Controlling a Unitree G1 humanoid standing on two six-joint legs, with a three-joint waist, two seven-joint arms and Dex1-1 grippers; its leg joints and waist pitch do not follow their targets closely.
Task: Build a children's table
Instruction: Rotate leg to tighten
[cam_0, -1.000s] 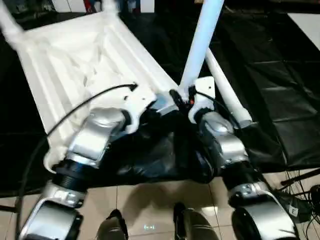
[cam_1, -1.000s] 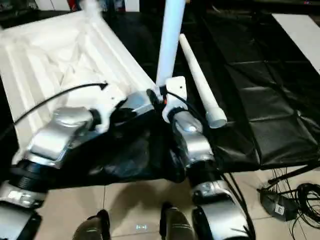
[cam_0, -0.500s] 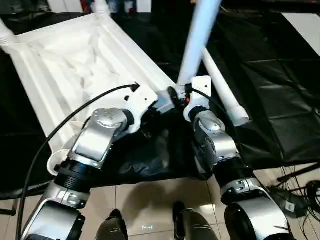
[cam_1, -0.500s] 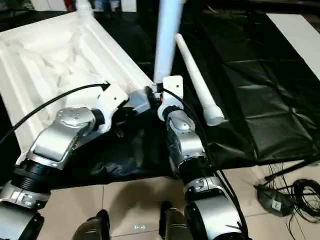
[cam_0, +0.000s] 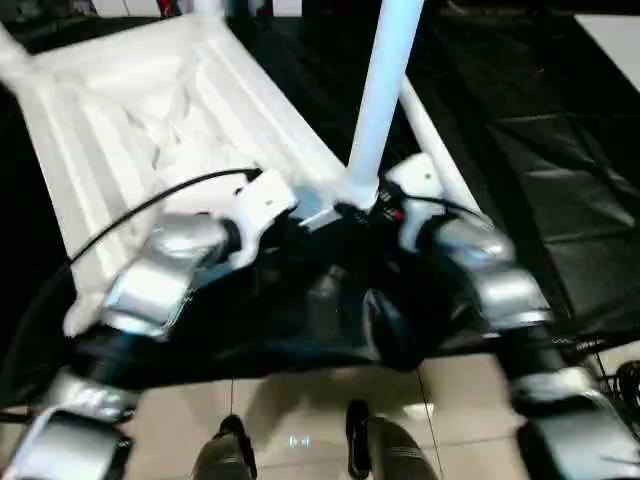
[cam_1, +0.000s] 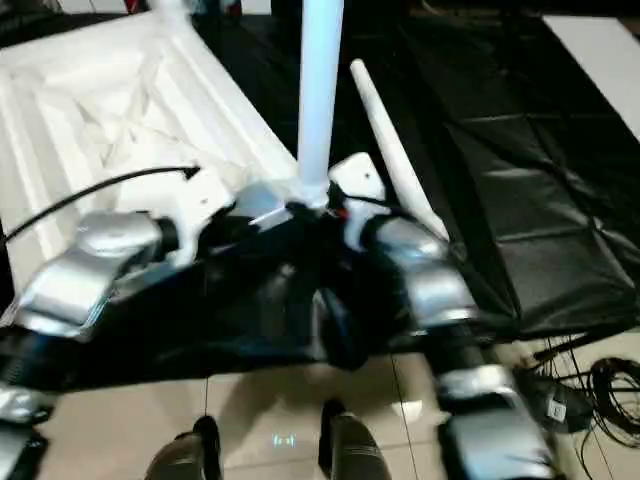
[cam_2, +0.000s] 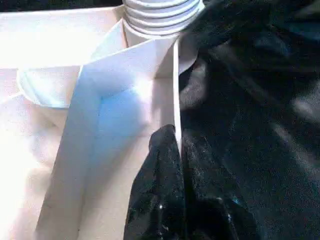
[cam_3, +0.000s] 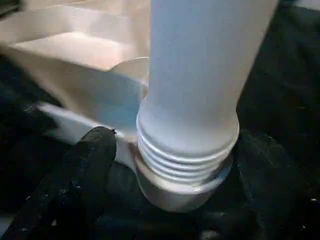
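Observation:
The children's table's white tabletop (cam_0: 150, 120) lies upside down on black cloth, its ribbed underside up. One white leg (cam_0: 385, 90) stands upright in the near right corner socket (cam_3: 170, 192), threaded end down. My right gripper (cam_3: 180, 145) is open, with a black finger (cam_3: 87, 165) on each side of the leg's threads. My left gripper (cam_2: 180, 165) is shut on the thin rim wall (cam_2: 176, 100) of the tabletop, just beside that socket. A second leg (cam_1: 385, 130) lies on the cloth to the right.
Black cloth (cam_0: 560, 150) covers the work area, bunched under my forearms. Tiled floor (cam_0: 290, 410) and my feet are at the near edge, cables (cam_1: 610, 390) at the near right. White leg stubs stand at the tabletop's far corners (cam_0: 12, 62).
The right gripper's fingers have spread apart from the leg's base, and the right forearm has swung outward. The leg now looks straighter. The left gripper keeps its pinch on the rim.

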